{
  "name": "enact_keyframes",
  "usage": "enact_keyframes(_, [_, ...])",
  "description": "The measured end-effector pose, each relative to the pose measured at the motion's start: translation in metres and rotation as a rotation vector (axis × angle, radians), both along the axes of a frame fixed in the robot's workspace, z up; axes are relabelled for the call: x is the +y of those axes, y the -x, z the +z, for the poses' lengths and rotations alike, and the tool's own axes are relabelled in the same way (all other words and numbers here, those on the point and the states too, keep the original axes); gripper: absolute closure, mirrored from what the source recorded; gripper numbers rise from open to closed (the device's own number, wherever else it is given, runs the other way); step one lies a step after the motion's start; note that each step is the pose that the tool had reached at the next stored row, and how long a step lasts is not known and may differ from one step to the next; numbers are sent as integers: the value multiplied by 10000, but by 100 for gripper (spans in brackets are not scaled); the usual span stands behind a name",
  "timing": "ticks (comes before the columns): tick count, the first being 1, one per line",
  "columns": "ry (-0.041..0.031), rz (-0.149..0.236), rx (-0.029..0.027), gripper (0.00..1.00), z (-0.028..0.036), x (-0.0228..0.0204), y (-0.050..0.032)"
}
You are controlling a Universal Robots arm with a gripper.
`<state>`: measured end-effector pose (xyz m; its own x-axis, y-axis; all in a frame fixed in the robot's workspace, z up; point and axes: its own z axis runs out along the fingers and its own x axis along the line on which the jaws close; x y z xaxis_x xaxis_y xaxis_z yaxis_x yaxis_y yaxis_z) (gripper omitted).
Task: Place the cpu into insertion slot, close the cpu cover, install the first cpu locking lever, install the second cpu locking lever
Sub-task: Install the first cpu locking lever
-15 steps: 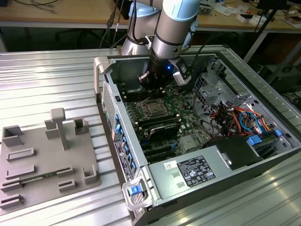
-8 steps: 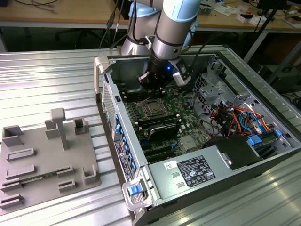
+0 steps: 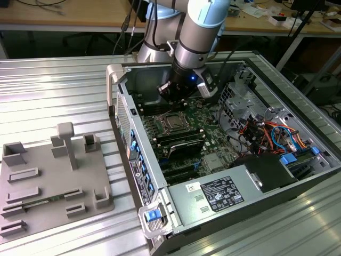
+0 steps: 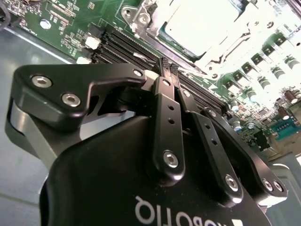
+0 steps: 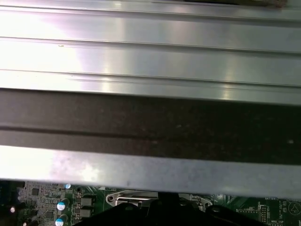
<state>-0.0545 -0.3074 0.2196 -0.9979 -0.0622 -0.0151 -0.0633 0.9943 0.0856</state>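
Gripper poised over motherboard, near insertion slot. Jaws clenched, nothing held. Cpu seated in slot, cpu cover apparently lowered. Lever step judged in hand. Closed tips best kept low, steady push applied, capacitors avoided.

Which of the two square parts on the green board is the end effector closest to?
The silver-rimmed insertion slot, right by the end effector; the pale grey heatsink lies farther off, toward the exterior view's right.
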Motion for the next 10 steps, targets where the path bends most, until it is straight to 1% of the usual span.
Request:
enact_keyframes(2, [6, 1, 0, 89, -11, 0, -27])
enact_keyframes(5, [40, 0, -1, 89, -44, 0, -33])
enact_keyframes(7, [98, 0, -1, 89, -61, 0, -38])
enact_keyframes(10, [268, 1, -8, 89, -69, 2, -44])
